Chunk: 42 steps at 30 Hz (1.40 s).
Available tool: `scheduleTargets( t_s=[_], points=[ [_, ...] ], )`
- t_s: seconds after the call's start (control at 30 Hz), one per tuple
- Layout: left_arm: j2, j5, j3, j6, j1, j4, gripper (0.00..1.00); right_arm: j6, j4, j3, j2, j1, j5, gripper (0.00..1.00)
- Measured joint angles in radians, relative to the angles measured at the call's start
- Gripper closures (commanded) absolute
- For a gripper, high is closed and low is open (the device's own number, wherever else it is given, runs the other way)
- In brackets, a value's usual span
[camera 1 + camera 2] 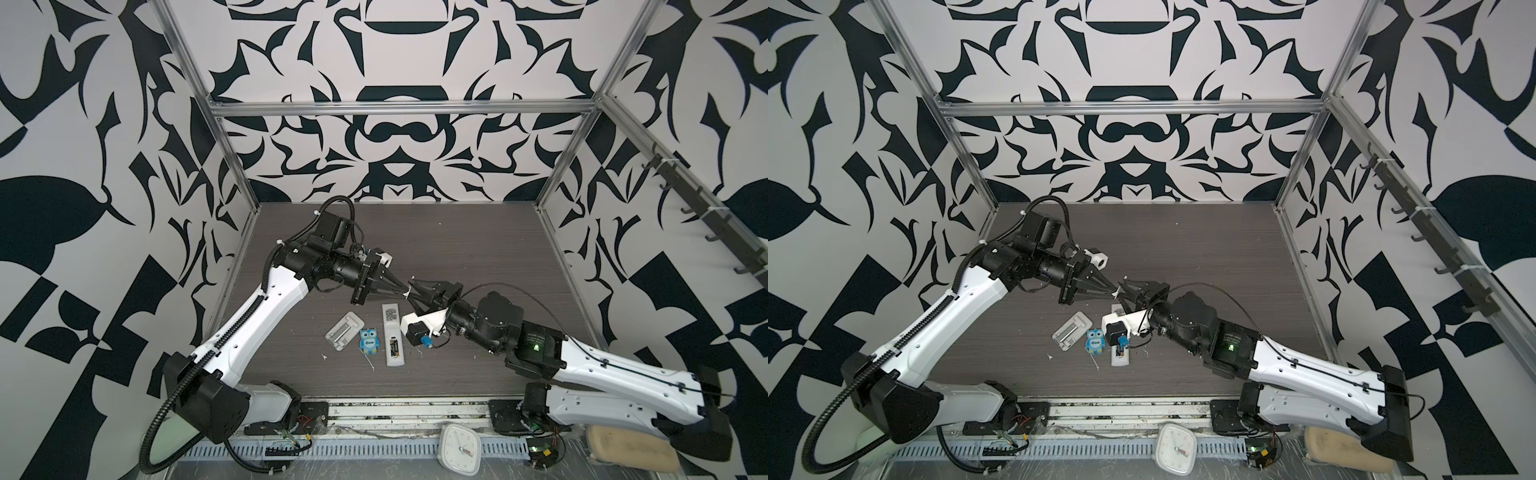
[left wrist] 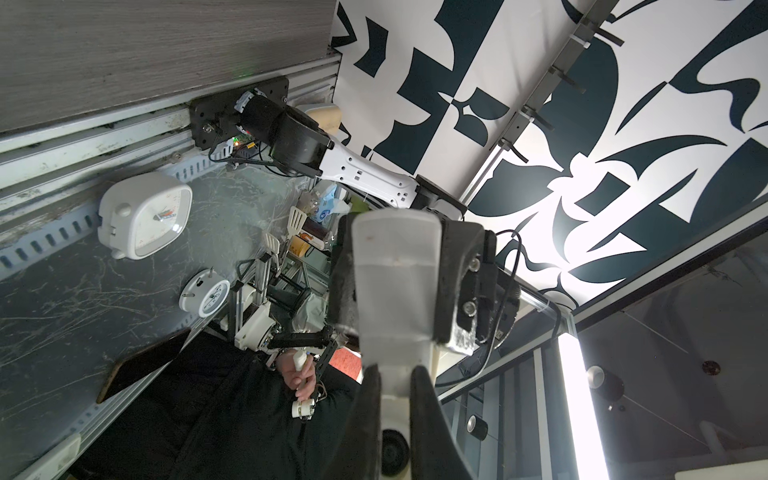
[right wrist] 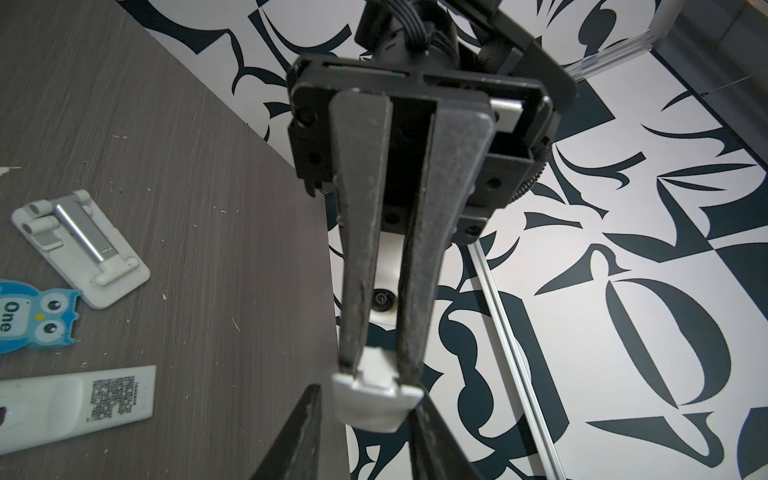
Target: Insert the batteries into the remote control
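While my left pincer [image 3: 378,370] pinches the white battery cover [image 3: 374,415] and I cannot tell whether the right pincer [image 3: 365,397] flanking it grips, the remote control [image 1: 392,334] lies beside the blue owl figure [image 1: 369,341], batteries [image 1: 394,347] in its bay.

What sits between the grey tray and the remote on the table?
The blue owl figure lies between the tray and the remote control; a top view shows it plainly.

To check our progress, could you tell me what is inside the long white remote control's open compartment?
In a top view, dark gold-banded batteries lie in the open bay of the long white remote control; their number is unclear. The bay floor beneath them is covered.
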Motion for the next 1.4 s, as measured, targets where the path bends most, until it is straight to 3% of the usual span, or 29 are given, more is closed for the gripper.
scheduleTargets(
  t_s=[0.17,0.3,0.53,1.23,1.4],
  points=[
    [0.001,-0.001,0.004,0.003,0.000,-0.011,0.89,0.019,-0.017,-0.002,-0.002,0.000,-0.001,0.33],
    [0.005,-0.001,0.023,0.003,-0.003,-0.017,0.90,0.014,-0.009,-0.012,-0.011,0.000,0.003,0.27],
    [0.010,-0.001,0.038,0.002,-0.019,-0.020,0.90,-0.013,0.065,-0.061,-0.023,0.001,0.046,0.27],
    [0.009,0.000,0.027,-0.002,-0.026,-0.020,0.92,-0.039,0.132,-0.087,-0.003,0.001,0.092,0.51],
    [0.010,0.000,0.027,-0.002,-0.027,-0.020,0.92,-0.038,0.146,-0.087,0.005,0.001,0.092,0.51]
  ],
)
